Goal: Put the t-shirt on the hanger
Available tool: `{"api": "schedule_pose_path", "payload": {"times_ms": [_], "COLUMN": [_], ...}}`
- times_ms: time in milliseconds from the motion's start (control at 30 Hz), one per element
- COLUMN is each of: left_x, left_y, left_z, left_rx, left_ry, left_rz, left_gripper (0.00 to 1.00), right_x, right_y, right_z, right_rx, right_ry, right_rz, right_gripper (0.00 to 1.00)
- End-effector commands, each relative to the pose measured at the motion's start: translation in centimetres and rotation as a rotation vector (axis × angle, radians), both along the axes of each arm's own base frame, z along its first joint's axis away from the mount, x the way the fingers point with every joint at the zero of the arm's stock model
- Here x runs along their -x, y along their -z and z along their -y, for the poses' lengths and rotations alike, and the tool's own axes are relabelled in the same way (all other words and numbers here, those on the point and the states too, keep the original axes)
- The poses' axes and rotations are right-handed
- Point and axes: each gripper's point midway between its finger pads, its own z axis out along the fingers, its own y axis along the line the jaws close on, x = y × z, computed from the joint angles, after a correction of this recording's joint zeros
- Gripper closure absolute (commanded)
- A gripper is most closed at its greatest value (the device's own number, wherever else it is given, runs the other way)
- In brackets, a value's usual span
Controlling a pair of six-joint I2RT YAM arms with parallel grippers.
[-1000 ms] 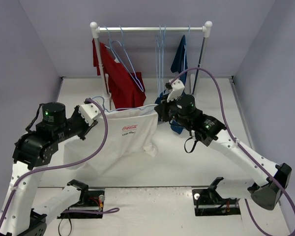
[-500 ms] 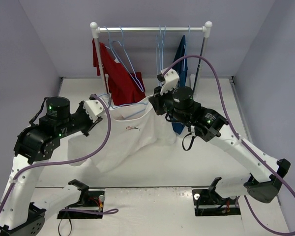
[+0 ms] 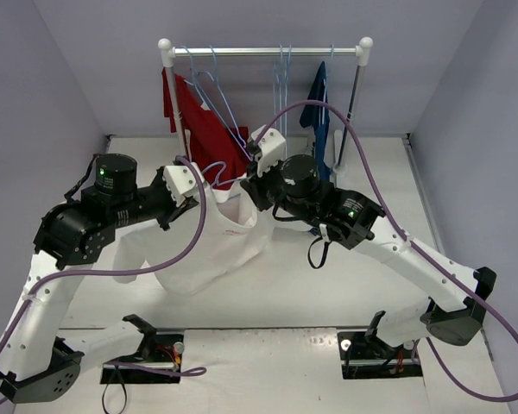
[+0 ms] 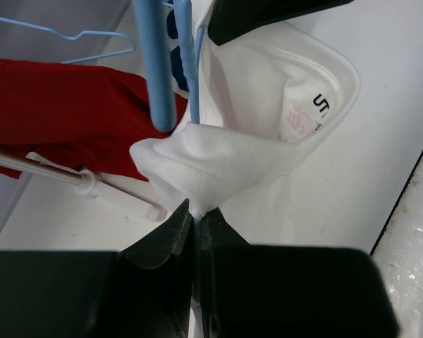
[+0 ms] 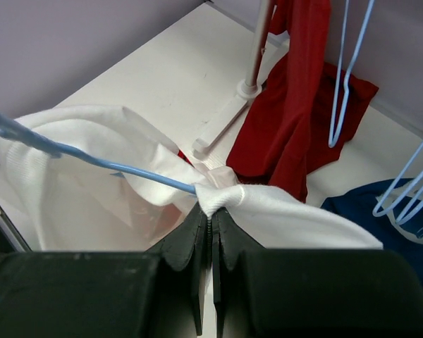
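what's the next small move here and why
Probably draw the fold in the right gripper further along the hanger: both it and the left gripper are shut on the t-shirt, and bare hanger wire shows between the white folds.

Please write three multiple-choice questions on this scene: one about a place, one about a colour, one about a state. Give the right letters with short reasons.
1. Where does the red shirt hang? A) rack's left end B) rack's right end C) rack's middle
2. The hanger at the t-shirt is: A) black B) pale blue C) yellow
3. The left fingers are: A) open B) shut on the red shirt C) shut on the t-shirt
Answers: 1A, the top view shows it there. 2B, its wire is pale blue. 3C, they pinch white cloth.
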Motion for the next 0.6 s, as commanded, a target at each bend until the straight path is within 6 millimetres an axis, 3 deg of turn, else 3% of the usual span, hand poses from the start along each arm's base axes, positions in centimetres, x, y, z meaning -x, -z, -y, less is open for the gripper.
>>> {"api": "schedule_pose_path", "payload": {"times_ms": [0,133,167,233,467,567], "left_x": [0.6,0.9,1.0,1.2,2.6,3.4], "left_y": [-0.8,0.8,0.1,2.1,5.6,6.9], "left_z": [1.8,2.5,2.5,2.9,2.5,2.4], "left_rx": [0.113,0.207,0.228,0.239,0.236,0.244], "left_ry": [0.08,0.088,0.087,0.1,0.105,0.116], "left_rz": [0.065,0.092,0.112,0.074,0.021,-0.004], "left_gripper": [1.0,1.0,1.0,1.0,1.0,1.0], "right_x": [1.2,1.9,1.9,2.1,2.9,3.2], "right_y": [-2.1,-0.2,0.2,1.2,3.3,5.2], "right_z": [-1.0,-1.1,-1.1,-1.2,-1.1,-0.9], "right_rx": [-0.055,-0.03,-0.023,-0.005,0.03,0.057], "right_ry": [-0.059,-0.062,-0.062,-0.061,-0.077,-0.08], "right_rz": [0.051,0.023,0.018,0.006,-0.017,-0.047], "right_gripper": [1.0,1.0,0.99,0.99,0.96,0.92]}}
